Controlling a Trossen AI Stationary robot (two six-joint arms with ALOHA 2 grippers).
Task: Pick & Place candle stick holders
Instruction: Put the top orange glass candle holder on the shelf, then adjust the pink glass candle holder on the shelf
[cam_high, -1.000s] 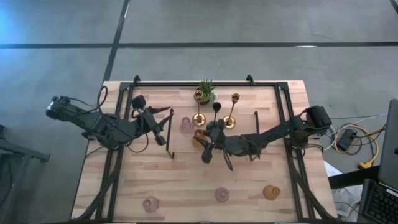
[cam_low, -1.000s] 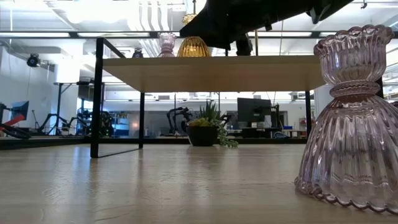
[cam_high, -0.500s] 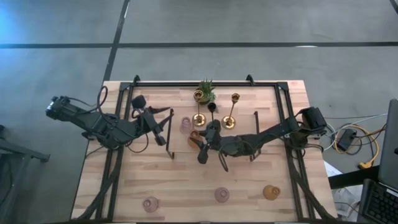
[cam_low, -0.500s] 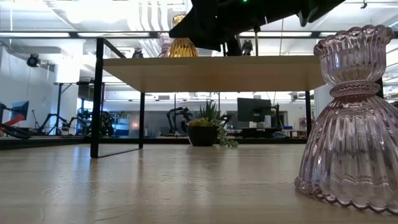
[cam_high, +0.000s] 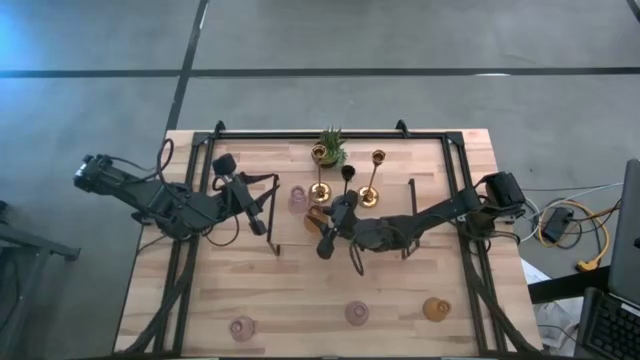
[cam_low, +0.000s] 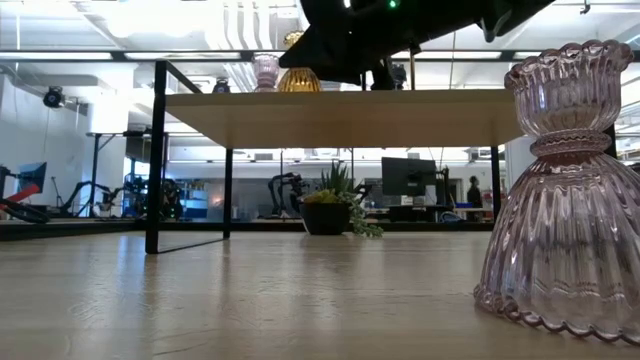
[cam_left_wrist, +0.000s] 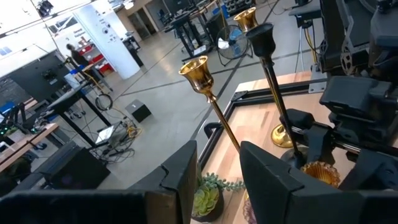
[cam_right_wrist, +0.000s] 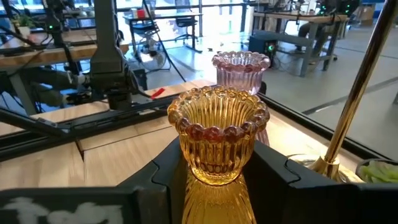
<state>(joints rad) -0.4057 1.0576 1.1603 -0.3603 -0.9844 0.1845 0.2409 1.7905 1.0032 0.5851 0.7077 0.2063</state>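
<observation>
two arms show over the table, and only one is at work. the right gripper (cam_high: 322, 232) is over the raised shelf (cam_low: 340, 118), its fingers closed around the ribbed amber holder (cam_right_wrist: 217, 142), which sits between them in the right wrist view. over the last second it has carried that holder leftward along the shelf, toward the pink holder (cam_high: 298, 201) already standing there, with only slight drift in the last half second. the amber piece now sits just beside the pink one, near the bases of the tall gold holder (cam_high: 320, 178) and the black holder (cam_high: 347, 180). that reads as the placing step nearly finished, with release still to come. the left gripper (cam_left_wrist: 214, 180) waits at the shelf's left end, fingers partly apart and holding nothing. three squat holders (cam_high: 357, 314) still lie along the near edge of the table.
</observation>
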